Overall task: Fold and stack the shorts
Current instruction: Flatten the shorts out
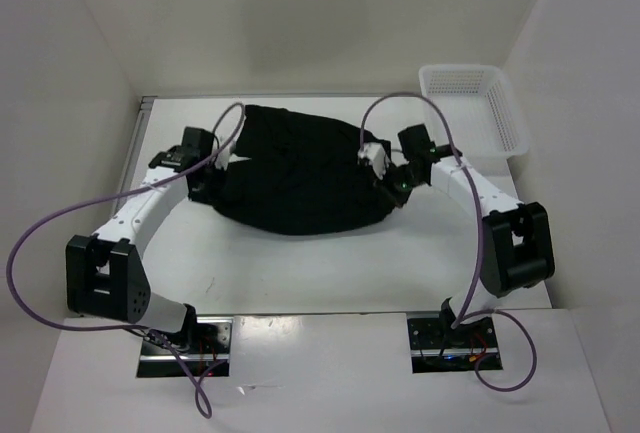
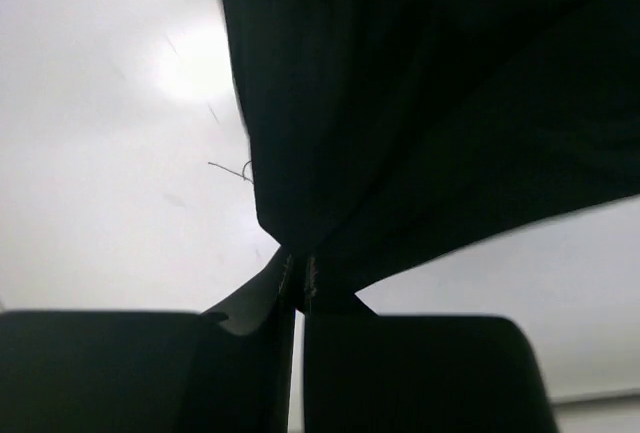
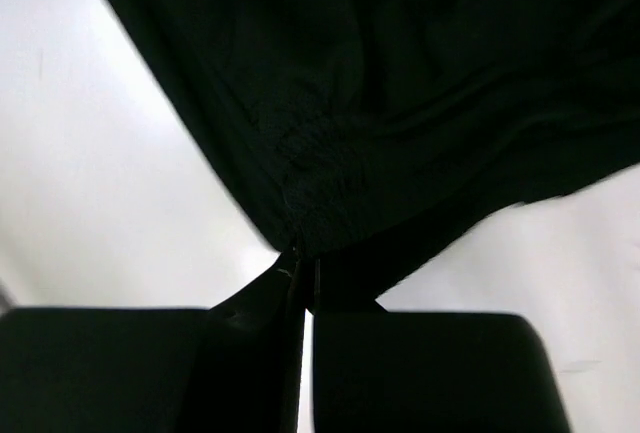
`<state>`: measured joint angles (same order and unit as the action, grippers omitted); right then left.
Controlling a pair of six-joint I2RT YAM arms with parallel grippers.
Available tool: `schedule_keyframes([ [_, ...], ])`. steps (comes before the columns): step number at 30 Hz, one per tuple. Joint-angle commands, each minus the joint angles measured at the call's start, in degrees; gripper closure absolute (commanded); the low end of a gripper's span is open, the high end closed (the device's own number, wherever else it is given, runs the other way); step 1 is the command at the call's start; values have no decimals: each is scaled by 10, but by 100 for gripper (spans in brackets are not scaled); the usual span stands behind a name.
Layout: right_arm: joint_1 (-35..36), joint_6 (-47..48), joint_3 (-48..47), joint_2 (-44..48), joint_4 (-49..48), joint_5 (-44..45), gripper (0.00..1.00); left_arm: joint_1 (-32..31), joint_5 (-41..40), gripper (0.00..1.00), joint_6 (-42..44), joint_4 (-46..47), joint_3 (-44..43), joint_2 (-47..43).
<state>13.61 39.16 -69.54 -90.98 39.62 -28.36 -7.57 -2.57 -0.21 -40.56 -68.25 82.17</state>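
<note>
the shorts point(image 1: 300, 178) were spread out mid-frame, their near edge held up off the table point(image 1: 300, 273). the left gripper point(image 2: 298, 288) was pinched closed on their left edge; the right gripper point(image 3: 302, 271) was clamped onto their right edge.

Bright, even overhead light; glare on the table point(image 2: 190, 68), near fingers point(image 2: 120, 373) blurred, shorts point(image 1: 300, 178) featureless black

I see a white mesh basket point(image 1: 472, 103) sitting at the far right corner of my white worktop point(image 1: 300, 268).

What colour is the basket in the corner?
White. The basket shows best in the top external view.
</note>
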Motion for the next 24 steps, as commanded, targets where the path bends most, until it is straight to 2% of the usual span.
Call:
schedule_keyframes([
  [1, 19, 101, 74, 61, 67, 44, 100, 0, 20, 100, 2, -49, 69, -35],
  [6, 39, 173, 171, 79, 86, 113, 100, -27, -21, 100, 2, -70, 149, -42],
  [12, 39, 196, 184, 79, 98, 139, 100, -38, 11, 100, 2, -107, 160, -47],
  [14, 39, 214, 184, 79, 117, 146, 100, -38, 16, 97, 2, -119, 160, -47],
  [16, 39, 227, 184, 85, 128, 151, 100, -38, 34, 92, 2, -152, 160, -42],
  [18, 39, 233, 190, 85, 136, 156, 98, -43, 55, 68, 2, -216, 148, -36],
  [19, 39, 233, 195, 85, 136, 171, 82, -43, 73, 58, 2, -238, 142, -36],
  [20, 39, 233, 195, 91, 136, 180, 65, -43, 73, 54, 2, -254, 135, -31],
  [21, 39, 233, 195, 91, 136, 189, 39, -43, 73, 50, 2, -255, 128, -31],
  [22, 39, 233, 189, 97, 130, 203, 33, -43, 55, 49, 2, -241, 111, -31],
  [24, 27, 211, 169, 114, 117, 198, 27, -43, 36, 49, 2, -173, 86, -20],
])
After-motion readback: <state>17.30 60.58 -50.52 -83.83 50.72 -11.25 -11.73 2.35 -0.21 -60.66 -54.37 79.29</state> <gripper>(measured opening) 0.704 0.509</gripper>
